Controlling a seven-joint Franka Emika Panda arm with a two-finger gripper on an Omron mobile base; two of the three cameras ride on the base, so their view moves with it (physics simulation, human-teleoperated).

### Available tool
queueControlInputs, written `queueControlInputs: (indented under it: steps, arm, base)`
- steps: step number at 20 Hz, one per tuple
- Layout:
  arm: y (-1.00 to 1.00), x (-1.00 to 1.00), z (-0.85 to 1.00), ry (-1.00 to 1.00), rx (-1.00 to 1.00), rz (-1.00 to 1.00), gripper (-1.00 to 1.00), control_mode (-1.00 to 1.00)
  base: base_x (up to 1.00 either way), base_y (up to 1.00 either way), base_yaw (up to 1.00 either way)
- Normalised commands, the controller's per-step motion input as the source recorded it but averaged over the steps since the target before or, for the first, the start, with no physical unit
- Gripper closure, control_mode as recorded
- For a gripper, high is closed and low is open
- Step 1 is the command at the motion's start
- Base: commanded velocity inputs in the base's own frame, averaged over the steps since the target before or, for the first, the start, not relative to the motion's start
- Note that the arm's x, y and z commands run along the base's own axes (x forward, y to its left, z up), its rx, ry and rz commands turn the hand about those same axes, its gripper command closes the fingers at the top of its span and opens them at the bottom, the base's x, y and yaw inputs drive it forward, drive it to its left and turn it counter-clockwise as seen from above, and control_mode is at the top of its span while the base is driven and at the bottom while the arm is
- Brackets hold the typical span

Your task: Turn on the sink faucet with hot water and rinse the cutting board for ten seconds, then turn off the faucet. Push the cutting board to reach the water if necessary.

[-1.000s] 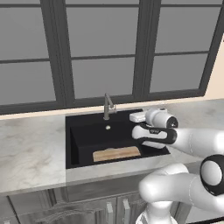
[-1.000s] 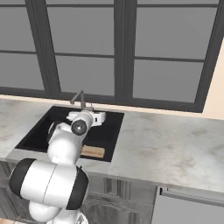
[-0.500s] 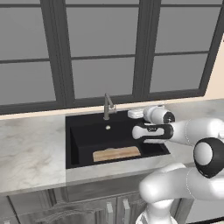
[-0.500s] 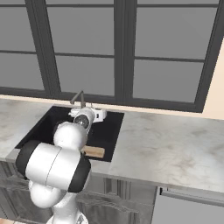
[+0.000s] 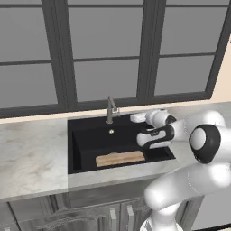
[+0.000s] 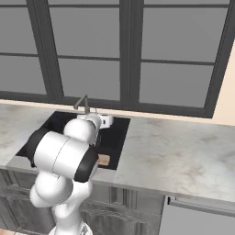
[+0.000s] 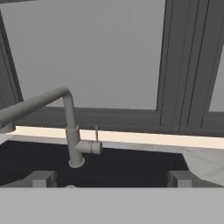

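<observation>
While the white arm reaches out over the right part of the sink (image 5: 81,146), the gripper (image 5: 135,118) hangs above the basin's back right corner, pointing toward the sink faucet (image 5: 110,109) and still apart from it. From the left base view the faucet stands just to the left of the gripper, on the back rim of the black basin, with its spout angled out over the water space. Seen from the hand view, the faucet (image 7: 65,127) rises left of centre, its spout running off to the left edge, and its small side lever (image 7: 96,133) sticks up from a short stub on the column's right side, roughly ahead of the gap between the two finger tips. Those grey finger tips (image 7: 43,178) stand wide apart at the bottom of that view with nothing between them, so the gripper is spread and empty. Lying flat on the basin floor toward the front wall is the cutting board (image 5: 120,159), below and to the left of the gripper and well apart from the faucet's base. From the right base view the arm's bulk covers most of the sink (image 6: 117,133), and one corner of the board (image 6: 104,159) shows beside the arm.
</observation>
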Motion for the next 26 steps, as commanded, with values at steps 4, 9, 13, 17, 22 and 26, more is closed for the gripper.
queueControlInputs:
  steps: [4, 9, 13, 17, 22, 26]
  arm:
    - [0.0, 0.14, -0.25, 0.0, 0.0, 0.0, -1.0, -1.0]
    - [0.0, 0.22, -0.17, 0.0, 0.0, 0.0, -1.0, -1.0]
    - [0.0, 0.34, -0.15, -0.03, 0.0, 0.0, -1.0, -1.0]
    - [0.0, 0.3, -0.21, -0.02, 0.0, 0.0, -1.0, -1.0]
    - [0.04, 0.26, -0.25, -0.01, 0.0, 0.0, -1.0, -1.0]
    - [0.04, 0.2, -0.29, -0.02, 0.0, 0.0, -1.0, -1.0]
  base:
    - [0.0, 0.0, 0.0]
    - [0.0, 0.0, 0.0]
    - [0.0, 0.0, 0.0]
    - [0.0, 0.0, 0.0]
    - [0.0, 0.0, 0.0]
    - [0.0, 0.0, 0.0]
